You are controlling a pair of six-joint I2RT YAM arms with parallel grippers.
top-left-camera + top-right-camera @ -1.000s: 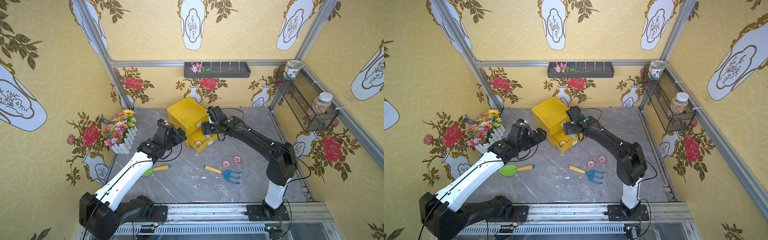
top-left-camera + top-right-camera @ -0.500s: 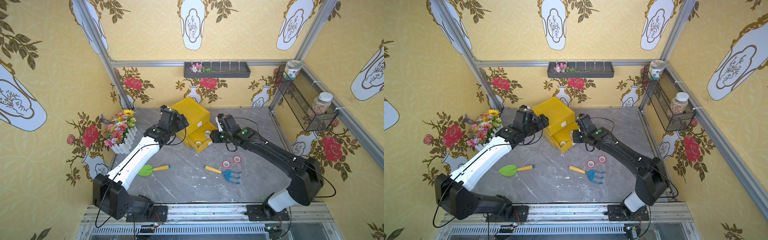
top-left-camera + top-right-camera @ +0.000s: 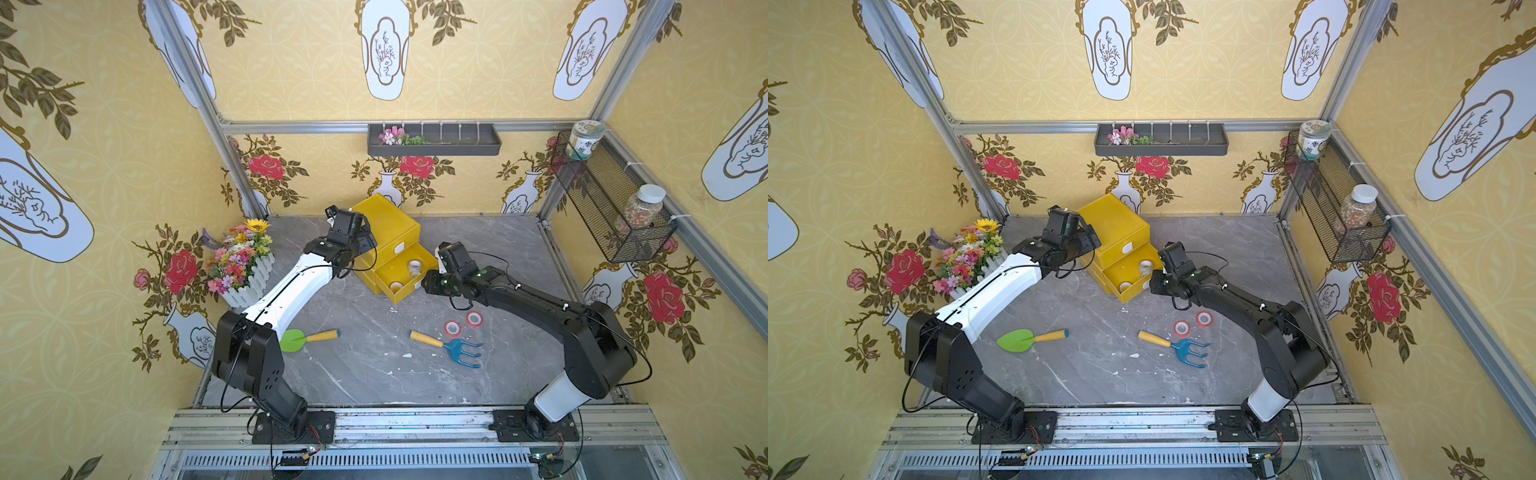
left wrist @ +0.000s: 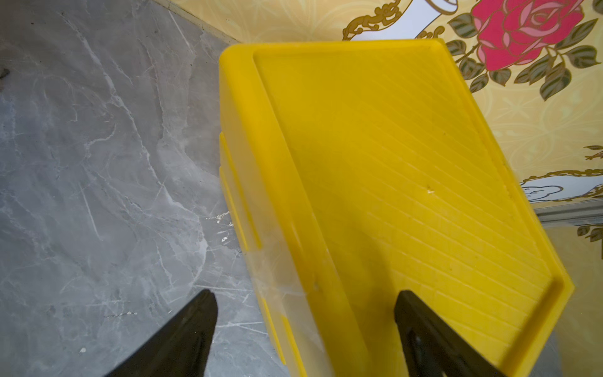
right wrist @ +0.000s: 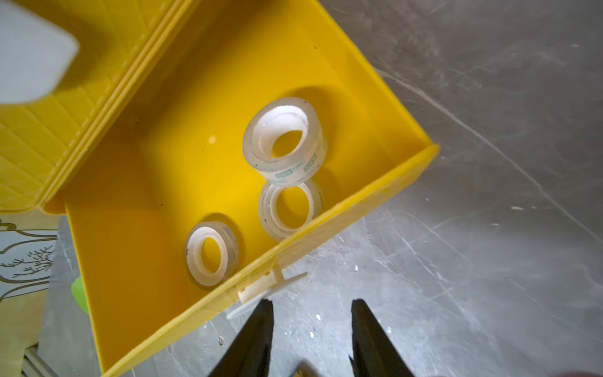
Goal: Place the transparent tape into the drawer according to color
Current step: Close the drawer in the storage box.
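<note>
Rings of glossy clear tape point(image 5: 284, 140) lie in the yellow plastic drawer point(image 5: 137, 182) just beyond narrow, empty right fingers point(image 5: 251, 346); left fingers point(image 4: 186, 339) gape wide.

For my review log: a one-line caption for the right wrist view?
Three clear tape rolls in the open yellow drawer, right gripper near its handle.
</note>
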